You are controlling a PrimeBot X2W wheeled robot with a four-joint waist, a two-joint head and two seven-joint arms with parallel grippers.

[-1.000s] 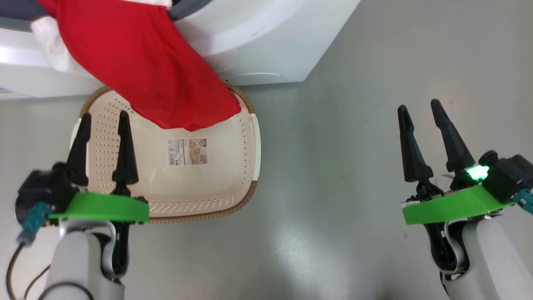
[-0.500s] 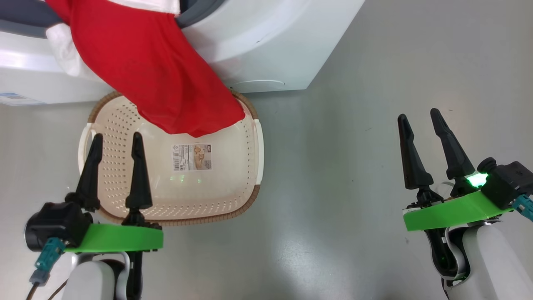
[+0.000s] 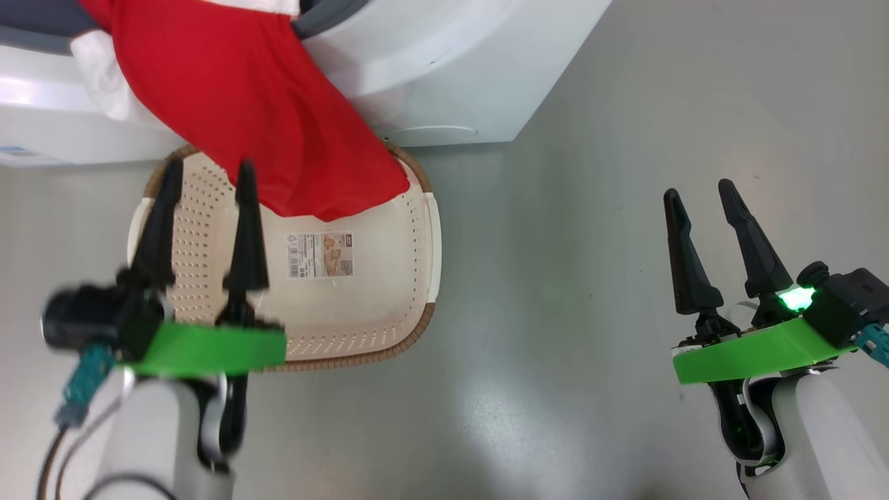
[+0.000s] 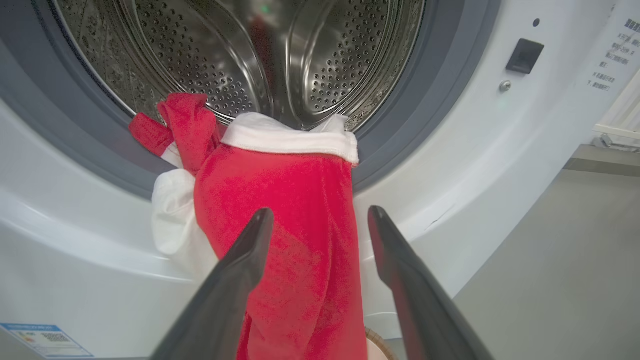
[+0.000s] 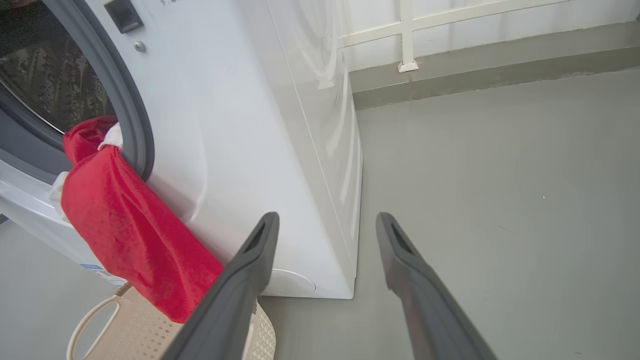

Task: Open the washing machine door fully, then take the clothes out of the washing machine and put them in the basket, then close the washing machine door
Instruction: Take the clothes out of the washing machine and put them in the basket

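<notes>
Aiming left gripper (image 3: 209, 165), jaws released, at clothes (image 3: 257, 118) draped from washing machine (image 3: 444, 76) over basket (image 3: 432, 236) parked below to catch them; right gripper (image 3: 698, 189) also released, idle aside.

At the top, the white washing machine (image 3: 444, 76), with the red clothes (image 3: 257, 118) draped out of its opening and down its front, a white part at the left edge. Lower end of the cloth over the far rim of the basket (image 3: 389, 351), on the grey floor (image 3: 555, 278) just before the machine; a label sticker (image 3: 321, 254) on the basket's bottom. Over the basket's left side, the left gripper (image 3: 208, 167), blurred, fingers spread wide, holding nothing. Well apart at the right, above the floor, the right gripper (image 3: 698, 189), likewise spread and empty.
</notes>
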